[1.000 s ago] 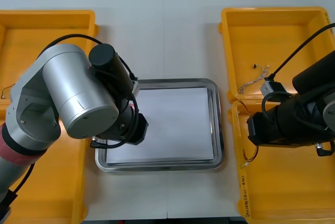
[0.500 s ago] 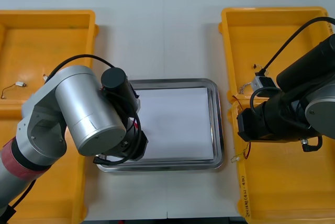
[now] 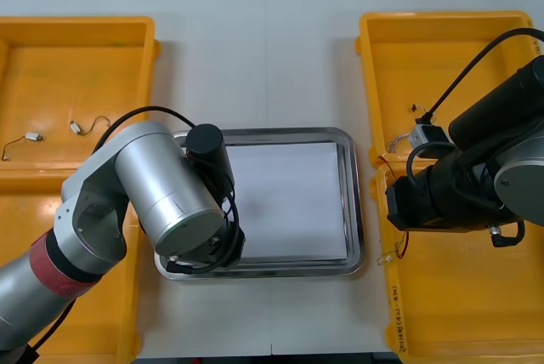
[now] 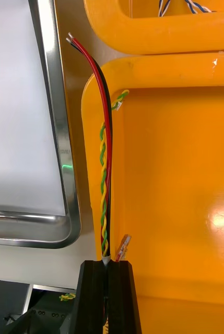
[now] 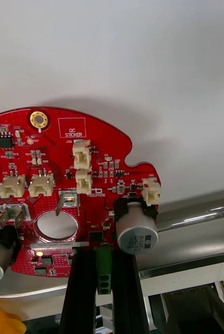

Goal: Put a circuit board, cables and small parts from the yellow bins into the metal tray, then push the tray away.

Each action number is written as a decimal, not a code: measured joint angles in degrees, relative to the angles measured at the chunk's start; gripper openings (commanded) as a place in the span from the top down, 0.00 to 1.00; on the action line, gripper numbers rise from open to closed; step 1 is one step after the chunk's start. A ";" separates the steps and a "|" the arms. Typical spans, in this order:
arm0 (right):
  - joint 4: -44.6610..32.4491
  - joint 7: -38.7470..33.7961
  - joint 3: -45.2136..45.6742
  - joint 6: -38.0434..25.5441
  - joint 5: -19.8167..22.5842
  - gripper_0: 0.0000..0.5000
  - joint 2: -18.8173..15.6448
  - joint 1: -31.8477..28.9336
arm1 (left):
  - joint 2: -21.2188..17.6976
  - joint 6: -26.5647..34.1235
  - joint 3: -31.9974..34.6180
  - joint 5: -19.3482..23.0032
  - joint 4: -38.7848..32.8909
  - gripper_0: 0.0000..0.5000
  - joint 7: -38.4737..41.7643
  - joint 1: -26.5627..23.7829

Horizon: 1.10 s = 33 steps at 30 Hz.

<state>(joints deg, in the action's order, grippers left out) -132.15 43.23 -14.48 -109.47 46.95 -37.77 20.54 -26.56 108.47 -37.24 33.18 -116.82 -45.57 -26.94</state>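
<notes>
Table [image 3: 263, 58] w/ metal tray [image 3: 353, 211]. Pinching circuit board [image 5: 65, 177] w/ left gripper [image 5: 97, 258] above it for set-down; clamping cables [image 4: 105, 156] w/ right gripper [image 4: 109, 266] alongside, prob. next.

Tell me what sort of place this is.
Probably an electronics kitting or assembly bench: yellow bins flank a metal tray on a light table, the left pincer holds a red circuit board at the tray, and the right pincer grips cables.
</notes>
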 measured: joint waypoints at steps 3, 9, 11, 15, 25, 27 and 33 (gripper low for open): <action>0.00 0.00 0.00 0.00 -0.12 1.00 0.01 0.00 | 0.01 -1.42 -0.78 -0.33 0.59 1.00 0.00 0.00; 0.00 0.00 0.00 0.00 -0.18 1.00 0.01 0.00 | 0.02 -3.03 -1.33 -0.35 1.61 1.00 -0.01 0.01; 0.00 0.00 0.00 0.00 -0.19 1.00 0.01 0.00 | 0.03 -3.46 -1.33 -0.35 2.20 1.00 -0.01 0.02; 0.00 0.00 0.00 0.00 -0.20 1.00 0.02 0.00 | 0.05 -3.77 -1.33 -0.46 2.50 1.00 -0.02 0.28; 0.00 0.00 0.00 0.00 -0.23 1.00 0.09 0.00 | 0.19 -3.81 -1.33 -0.99 2.51 0.00 -0.02 0.30; 0.00 0.00 0.00 0.00 -0.23 1.00 0.13 0.00 | 0.22 -3.81 -1.33 -1.50 2.49 0.00 -0.02 0.30; 0.00 0.00 0.00 0.00 -0.27 1.00 0.22 0.00 | 0.22 -2.34 -1.28 -3.60 0.39 0.00 -0.02 0.30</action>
<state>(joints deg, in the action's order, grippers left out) -132.15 43.24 -14.48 -109.47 46.67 -37.55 20.54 -26.34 106.13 -38.52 29.58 -116.43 -45.60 -26.64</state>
